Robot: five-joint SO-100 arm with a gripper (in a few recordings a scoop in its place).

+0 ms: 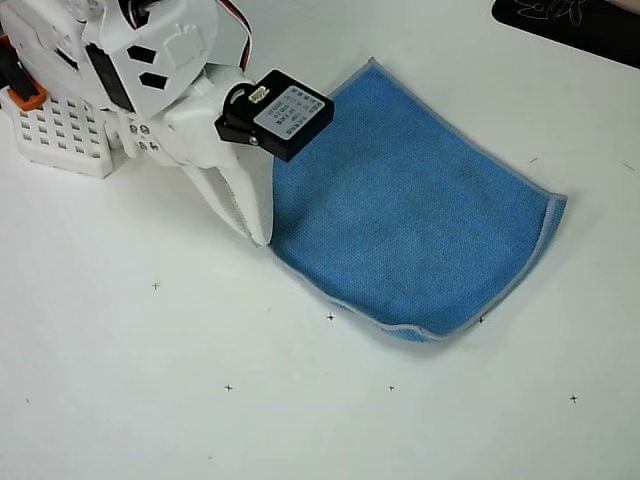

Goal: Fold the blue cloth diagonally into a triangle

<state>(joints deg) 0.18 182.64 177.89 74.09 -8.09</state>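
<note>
Overhead view: on the white tabletop (150,400) lies the medium-blue textured microfibre cloth w/ pale grey edging (400,220), spread centre-right, its long edges running from upper left to lower right. White two-finger gripper (255,228) sits at the cloth's left edge, tips pointing down-frame, touching or just beside the hem. Cloth lies to the fingers' right. Fingers look pressed together; can't tell if any hem is pinched. Fold not yet a clean triangle, I'd judge.

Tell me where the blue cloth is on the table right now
In the overhead view the blue cloth lies right of centre on the white table, with the white pincer touching its left edge.
</note>
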